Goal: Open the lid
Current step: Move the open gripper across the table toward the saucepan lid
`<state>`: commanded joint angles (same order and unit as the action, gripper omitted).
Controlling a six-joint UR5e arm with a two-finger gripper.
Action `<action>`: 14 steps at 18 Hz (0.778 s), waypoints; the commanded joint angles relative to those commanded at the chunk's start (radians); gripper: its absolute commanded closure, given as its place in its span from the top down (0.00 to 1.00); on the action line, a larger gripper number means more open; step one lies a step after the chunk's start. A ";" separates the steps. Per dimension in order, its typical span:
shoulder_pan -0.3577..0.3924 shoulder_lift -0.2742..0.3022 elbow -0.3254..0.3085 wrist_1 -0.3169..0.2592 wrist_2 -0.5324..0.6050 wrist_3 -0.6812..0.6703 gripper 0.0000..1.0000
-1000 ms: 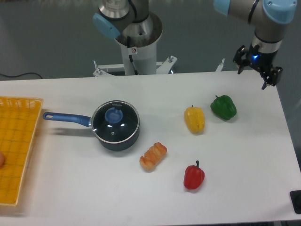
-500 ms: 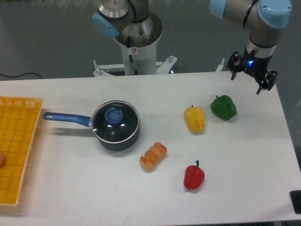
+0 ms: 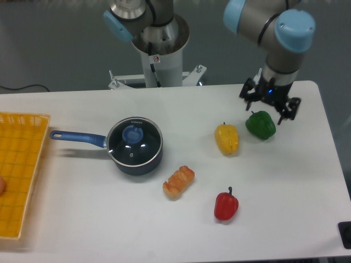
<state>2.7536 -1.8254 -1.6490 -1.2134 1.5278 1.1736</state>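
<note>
The lid point(image 3: 134, 142), a round glass disc with a metal rim and a blue centre knob point(image 3: 132, 133), sits closed on the dark blue saucepan point(image 3: 143, 163) at the left middle of the table. My gripper point(image 3: 268, 107) is far to the right, above the green pepper point(image 3: 260, 126). Its fingers are spread apart and hold nothing.
A yellow pepper point(image 3: 227, 139), a red pepper point(image 3: 226, 205) and a bread roll point(image 3: 179, 182) lie between the gripper and the pan. The pan's blue handle point(image 3: 78, 137) points left toward an orange basket point(image 3: 19, 172) at the table's left edge.
My arm has swung left and a little lower, from past the table's right rear corner to above the green pepper. The pan and lid have not moved.
</note>
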 joint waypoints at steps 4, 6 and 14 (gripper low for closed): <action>-0.041 0.002 0.011 0.000 -0.002 -0.044 1.00; -0.058 0.000 0.011 0.000 0.000 -0.064 1.00; -0.164 0.011 -0.002 -0.035 0.009 -0.224 1.00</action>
<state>2.5895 -1.8147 -1.6505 -1.2487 1.5370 0.9499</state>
